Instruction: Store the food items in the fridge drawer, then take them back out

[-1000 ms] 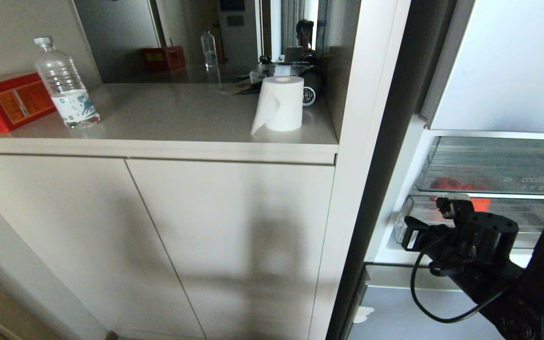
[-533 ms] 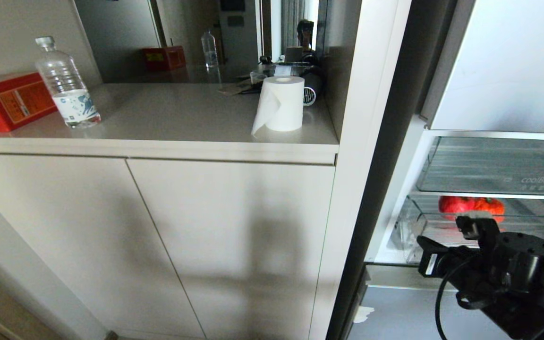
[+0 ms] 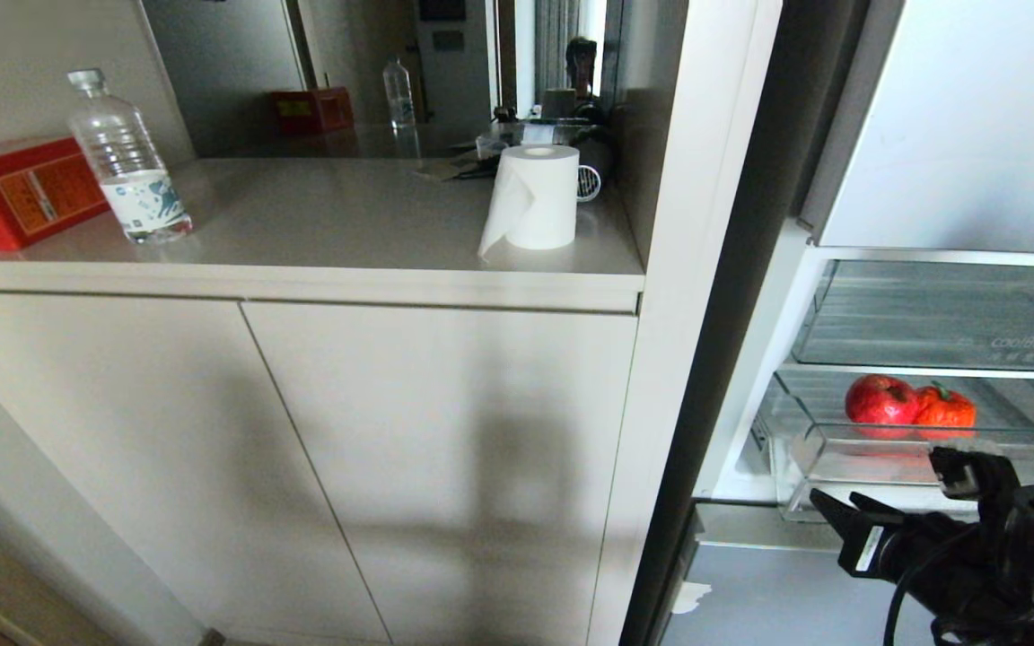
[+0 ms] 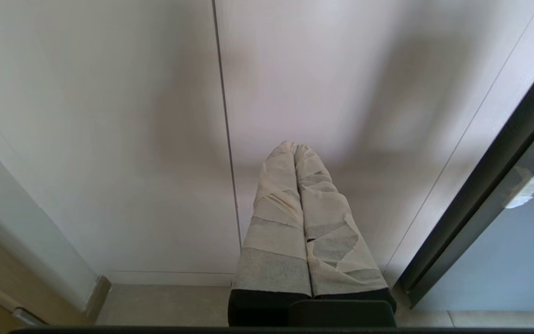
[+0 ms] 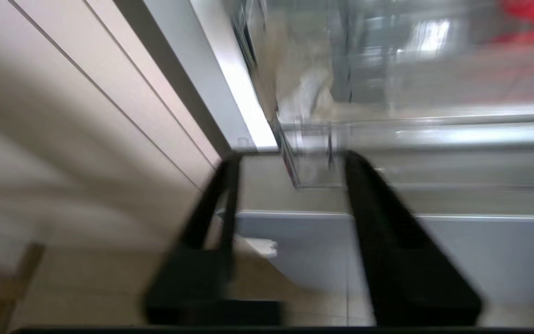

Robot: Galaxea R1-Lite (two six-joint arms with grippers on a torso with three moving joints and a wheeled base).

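The fridge drawer [image 3: 840,432] stands pulled out of the pale fridge, its clear front lip toward me. Inside it lie the food items side by side: a glossy red apple [image 3: 881,399] and a bumpier orange-red fruit [image 3: 946,410] with a green stem. My right gripper [image 3: 961,471] hangs just in front of and below the drawer's lip. In the right wrist view the right gripper [image 5: 292,160] is open, its black fingers [image 5: 378,204] apart and holding nothing, with the drawer's corner [image 5: 304,153] just beyond them. My left gripper [image 4: 295,146] is shut, its taped fingers facing the cabinet doors.
Above the drawer sits a clear bin [image 3: 948,314] with faint lettering. A counter [image 3: 346,224] on the left carries a water bottle [image 3: 127,166], a red box [image 3: 19,193] and a paper roll [image 3: 535,197]. White cabinet doors [image 3: 302,449] stand below it.
The drawer has slid out toward me, bringing both fruits into plain view. My right gripper has drawn back and down with it, then opened and come off the lip.
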